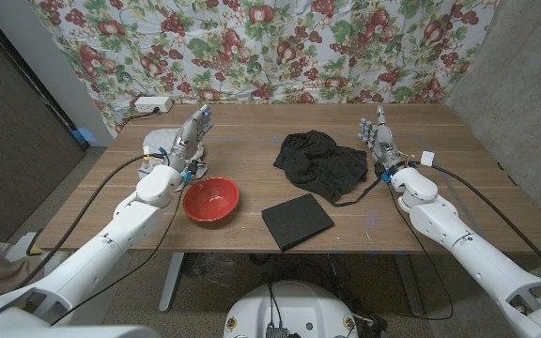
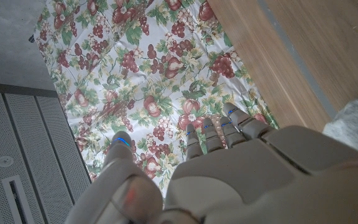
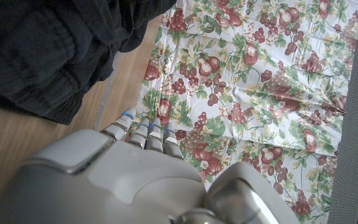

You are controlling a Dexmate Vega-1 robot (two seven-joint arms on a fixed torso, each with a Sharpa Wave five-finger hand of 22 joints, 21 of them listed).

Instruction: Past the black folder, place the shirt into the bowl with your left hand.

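Black shirt (image 1: 322, 161) is crumpled in a heap on the tabletop (image 1: 252, 127), right of centre, closer to the far edge than the near one. Black folder (image 1: 297, 222) lies flat just nearer than the shirt, close to the near edge, roughly mid-width. Red bowl (image 1: 211, 199) sits left of the folder, near the near edge, nothing in it. Left hand (image 1: 189, 139) is over the left part of the tabletop, beyond the bowl, fingers extended and spread, holding nothing; a grey-white cloth (image 1: 161, 144) lies just beside it toward the left edge. Right hand (image 1: 380, 137) is at the shirt's right side, fingers straight and apart, nothing in it; can't tell if it touches the fabric. Fruit-print curtain (image 1: 252, 47) hangs behind the far edge. White power strip (image 1: 151, 104) sits at the far left corner.
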